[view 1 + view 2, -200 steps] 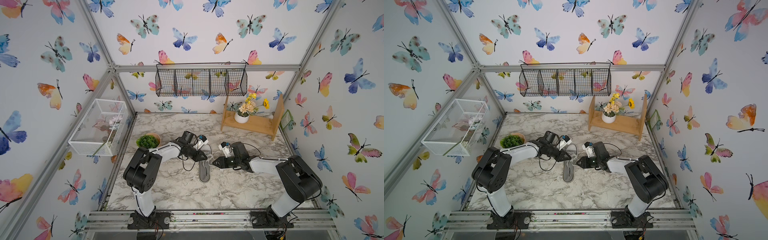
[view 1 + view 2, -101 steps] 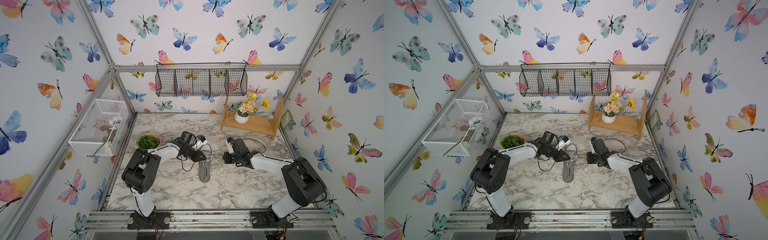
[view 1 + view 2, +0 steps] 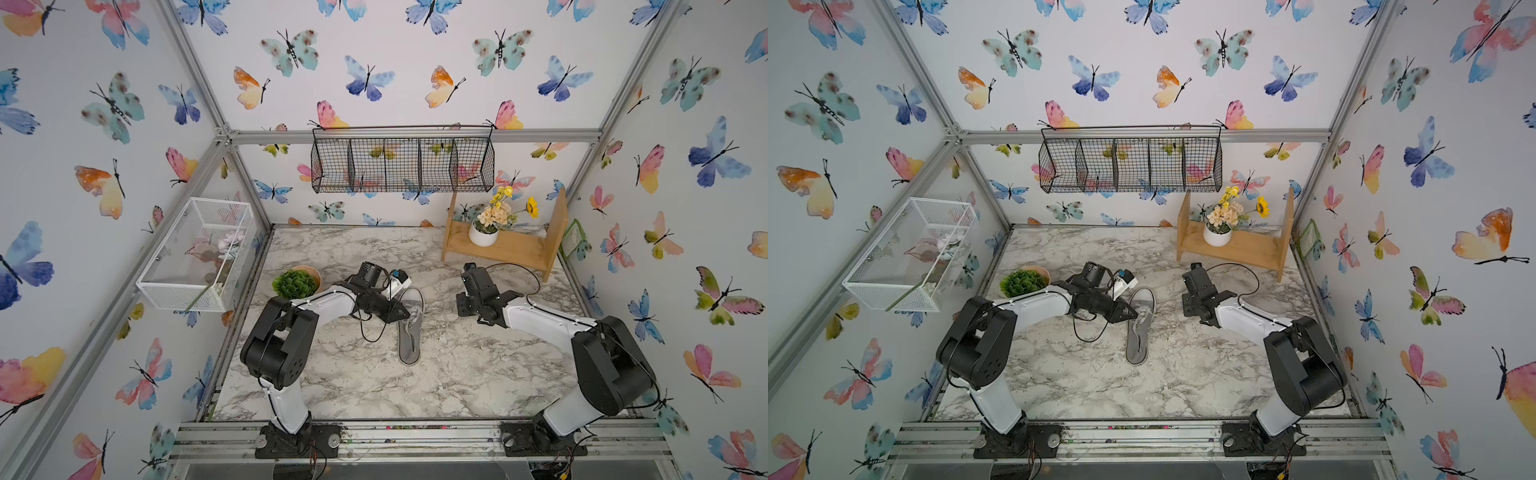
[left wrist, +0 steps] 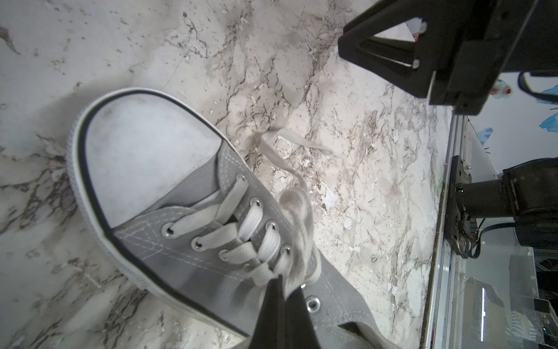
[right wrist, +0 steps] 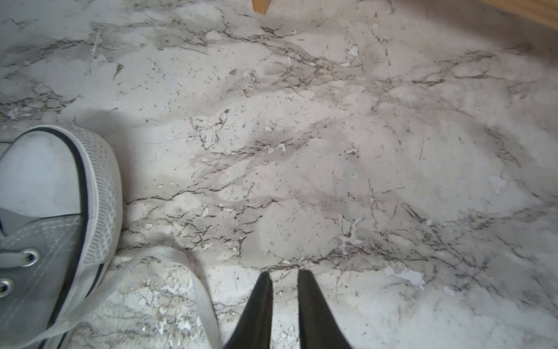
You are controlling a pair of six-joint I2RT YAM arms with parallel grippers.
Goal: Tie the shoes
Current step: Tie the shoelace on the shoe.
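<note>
Occupying the cell floor, marble worktop [image 3: 457, 374], grey canvas sneaker [image 3: 409, 340] at its centre, toe toward the back wall, left claw [image 4: 283, 282] clenched on white laces [image 4: 241, 217], right claw [image 5: 285, 275] slightly parted, empty, near the toe.

— What are they like, those two?
— Twins. The left arm [image 3: 328, 303] and the right arm [image 3: 540, 322] have glossy white shells on the long links, with tiny dark screws along the edges. The joint housings [image 3: 278, 345] are chunky, rounded and black, dotted with small holes.
— Any wiring?
— Thin black cables [image 3: 517, 264] run off each wrist.
— And the ends?
— The left pincer [image 4: 287, 285] and the right pincer [image 5: 285, 273] have matte black fingers narrowing to wedges. A white block [image 3: 398, 282] with a blue tip sits on the left wrist. Each foot is a black plate [image 3: 320, 434] with round silver bolts.
</note>
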